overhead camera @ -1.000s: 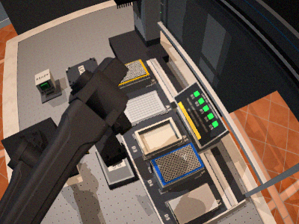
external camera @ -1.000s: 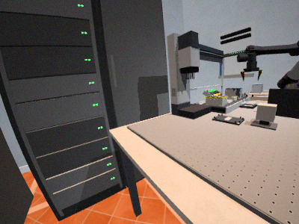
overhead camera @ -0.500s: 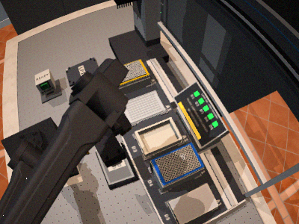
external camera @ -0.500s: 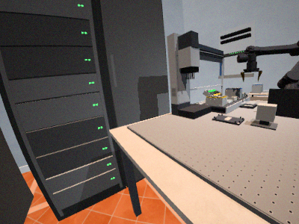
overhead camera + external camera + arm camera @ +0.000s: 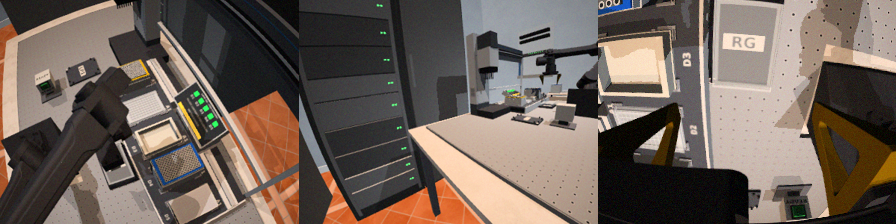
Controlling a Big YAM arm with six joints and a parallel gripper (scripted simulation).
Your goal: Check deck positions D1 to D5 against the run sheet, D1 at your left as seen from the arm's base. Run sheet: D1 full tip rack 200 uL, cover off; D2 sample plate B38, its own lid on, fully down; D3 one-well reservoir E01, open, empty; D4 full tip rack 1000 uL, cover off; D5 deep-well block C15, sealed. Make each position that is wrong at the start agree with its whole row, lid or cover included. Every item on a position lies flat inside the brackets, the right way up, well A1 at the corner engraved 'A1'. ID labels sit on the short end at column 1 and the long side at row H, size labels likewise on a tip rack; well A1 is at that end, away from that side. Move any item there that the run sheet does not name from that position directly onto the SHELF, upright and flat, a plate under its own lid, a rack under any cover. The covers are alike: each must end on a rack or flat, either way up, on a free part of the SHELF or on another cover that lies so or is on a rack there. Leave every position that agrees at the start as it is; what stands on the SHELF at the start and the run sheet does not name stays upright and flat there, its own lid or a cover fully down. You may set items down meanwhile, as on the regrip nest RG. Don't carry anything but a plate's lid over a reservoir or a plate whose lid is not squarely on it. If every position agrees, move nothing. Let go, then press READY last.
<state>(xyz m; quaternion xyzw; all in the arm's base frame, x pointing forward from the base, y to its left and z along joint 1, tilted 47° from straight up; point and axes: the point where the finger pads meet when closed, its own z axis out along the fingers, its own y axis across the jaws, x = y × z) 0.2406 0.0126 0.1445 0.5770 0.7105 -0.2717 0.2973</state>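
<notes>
— Looking at the row of trays, what do you see?

— Five spots in a line on the dark deck (image 5: 139,157). At one end sits a tip rack with a yellow edge (image 5: 134,69). Next to it is a white plate with many little wells (image 5: 143,107). Then comes a tan tub (image 5: 158,137), open on top. After that is a tip rack with a blue edge (image 5: 177,163), and last a block with a flat grey top (image 5: 193,204).

— Where is the gripper?

— The gripper (image 5: 745,139) hangs high over the table, just beside the row, near the white plate. Its two yellow-brown fingers are spread as wide as they go, and nothing is between them.

— What is under it?

— A grey nest marked RG (image 5: 745,42) lies on the dotted table top (image 5: 531,157), close beside the tan tub. A small box with a green button (image 5: 45,85) stands well apart from the row, and a dark flat plate (image 5: 83,71) lies near that box.

— Anything past the row?

— A slanted panel with five green lights (image 5: 203,109) — it sits on the far side of the trays. A tall dark cabinet (image 5: 355,104) stands beside the table.
</notes>
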